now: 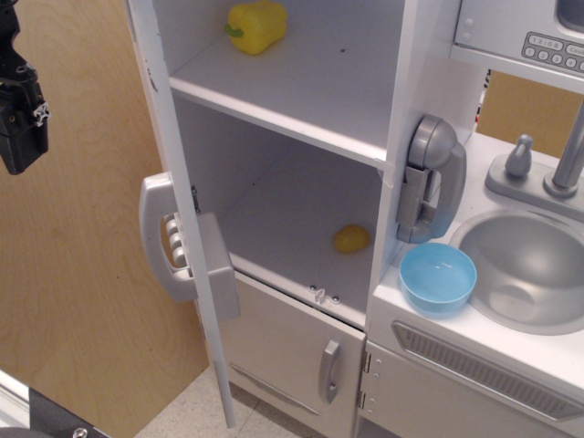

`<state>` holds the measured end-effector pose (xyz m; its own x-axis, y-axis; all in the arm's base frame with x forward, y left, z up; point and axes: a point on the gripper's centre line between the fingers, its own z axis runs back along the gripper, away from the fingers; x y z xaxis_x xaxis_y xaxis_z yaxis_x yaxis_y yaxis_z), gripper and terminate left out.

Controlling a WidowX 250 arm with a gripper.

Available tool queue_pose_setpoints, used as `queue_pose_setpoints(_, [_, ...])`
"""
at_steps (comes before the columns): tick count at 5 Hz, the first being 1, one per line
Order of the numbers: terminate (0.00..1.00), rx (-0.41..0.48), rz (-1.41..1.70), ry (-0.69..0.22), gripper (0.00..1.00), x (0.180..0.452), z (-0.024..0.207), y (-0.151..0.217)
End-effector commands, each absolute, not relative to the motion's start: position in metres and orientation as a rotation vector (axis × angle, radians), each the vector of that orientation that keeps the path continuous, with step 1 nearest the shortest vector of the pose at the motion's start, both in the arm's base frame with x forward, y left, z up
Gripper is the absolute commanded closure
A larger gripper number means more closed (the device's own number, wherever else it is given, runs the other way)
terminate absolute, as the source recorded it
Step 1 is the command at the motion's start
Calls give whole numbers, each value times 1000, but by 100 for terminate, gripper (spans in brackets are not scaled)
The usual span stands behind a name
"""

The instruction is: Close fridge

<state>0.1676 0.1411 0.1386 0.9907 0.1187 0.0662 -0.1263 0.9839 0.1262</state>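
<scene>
Basically fridge (301,137) stood centre, its door (187,210) swung wide open toward the near left – light, stiff, hinged panel; push the outer face by the grey dispenser panel (173,242). Gripper (20,119) hung far left, well apart, holding nothing – jaw opening impossible to tell. Open room left of door edge.

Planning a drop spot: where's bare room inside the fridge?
Upper shelf: bare right of the yellow pepper. Lower shelf: bare left of the small yellow item. Counter by the blue bowl and sink is crowded.
</scene>
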Motion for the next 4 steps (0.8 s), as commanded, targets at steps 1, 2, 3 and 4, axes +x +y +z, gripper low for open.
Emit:
queue_pose_setpoints(1, [0, 131, 123, -59, 0, 168, 139, 141])
queue_pose_setpoints(2, [0, 103, 121, -108, 0, 184, 132, 142])
queue_pose_setpoints(3, [0, 99, 142, -141, 0, 207, 119, 153])
queue_pose_setpoints(4, [0, 108, 172, -164, 0, 231, 113, 160])
